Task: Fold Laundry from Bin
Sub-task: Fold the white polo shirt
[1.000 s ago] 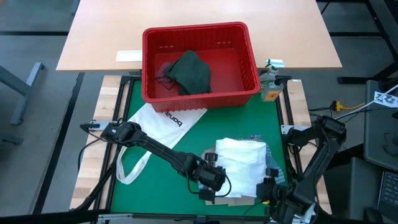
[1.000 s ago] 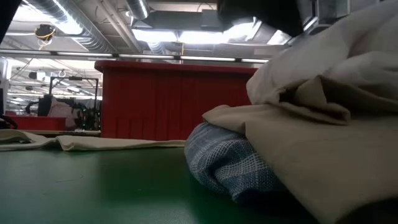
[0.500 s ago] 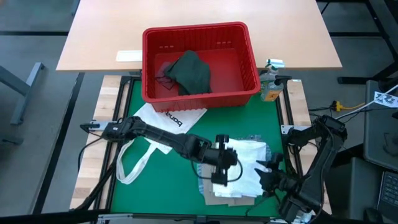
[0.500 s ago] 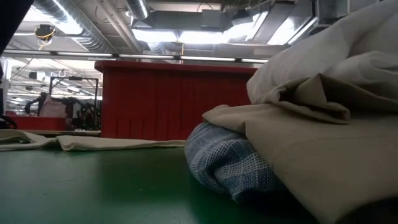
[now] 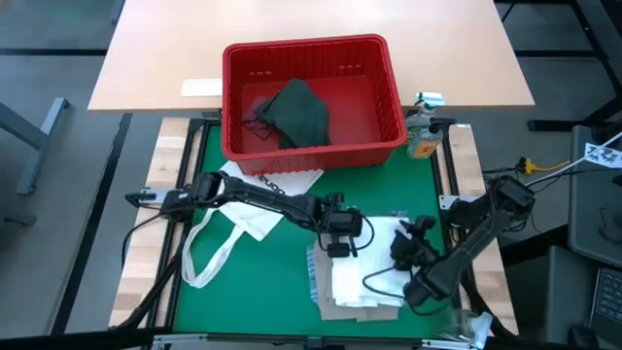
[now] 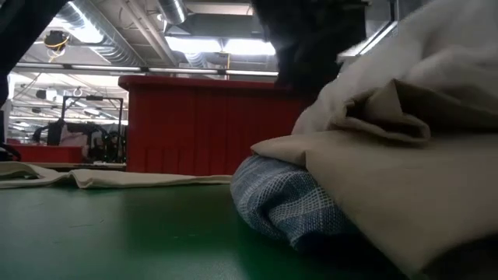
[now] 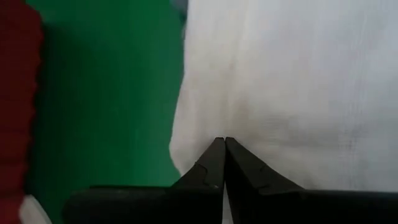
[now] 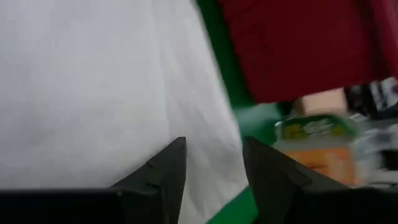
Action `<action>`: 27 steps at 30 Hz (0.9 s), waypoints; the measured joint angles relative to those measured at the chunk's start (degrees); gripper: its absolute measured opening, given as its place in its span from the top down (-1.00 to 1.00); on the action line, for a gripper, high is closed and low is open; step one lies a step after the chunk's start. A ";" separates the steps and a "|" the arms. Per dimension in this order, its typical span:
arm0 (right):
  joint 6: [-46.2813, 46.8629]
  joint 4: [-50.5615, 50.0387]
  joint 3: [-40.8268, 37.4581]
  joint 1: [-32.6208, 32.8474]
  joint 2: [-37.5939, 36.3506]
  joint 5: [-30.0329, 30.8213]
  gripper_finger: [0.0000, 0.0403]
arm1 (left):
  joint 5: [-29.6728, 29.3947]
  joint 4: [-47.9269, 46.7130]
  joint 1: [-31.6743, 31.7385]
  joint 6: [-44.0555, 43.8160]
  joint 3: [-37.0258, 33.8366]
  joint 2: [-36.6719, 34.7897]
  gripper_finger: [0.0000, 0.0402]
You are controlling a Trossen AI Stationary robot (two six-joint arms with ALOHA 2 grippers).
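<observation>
- 2 dark robot arms work over a green mat (image 5: 258, 282), seen from above.
- The left gripper (image 5: 340, 236) is pinched fully closed; its wrist view shows the 2 fingers meeting at the edge of the large white shirt (image 5: 364, 272). Whether a fold of cloth is caught between them cannot be told.
- The right gripper (image 5: 406, 243) has its fingers parted, with white cloth just ahead of them and nothing visibly held.
- The white shirt lies between the 2 grippers, the left tool at one upper corner and the right tool at the other, both about equally near.
- The shirt's long axis runs away from both tools toward the table's front edge.
- It tops a stack with a tan shirt (image 6: 389, 194) and a blue-striped cloth (image 6: 284, 206) beneath, seen from table height.
- The red bin (image 5: 313, 97) stands beyond both grippers, well apart, with a dark green-grey top (image 5: 296, 112) inside.
- A white tote bag (image 5: 253, 199) lies under the left arm, just beside the bin.
</observation>
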 joint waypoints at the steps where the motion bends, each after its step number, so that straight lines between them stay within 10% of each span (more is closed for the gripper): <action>1: 0.13 2.98 -2.27 -0.38 0.00 -0.38 0.20 | -0.01 0.76 0.20 -0.47 -1.44 0.00 0.99; 13: -1.89 21.76 -13.84 -1.77 -0.11 -8.32 0.20 | 0.19 8.69 0.24 -2.61 -9.45 -0.01 0.99; 27: -10.22 -4.41 11.88 -1.68 -0.02 -11.14 0.20 | 1.78 -10.38 -2.32 -2.58 9.34 -0.02 0.99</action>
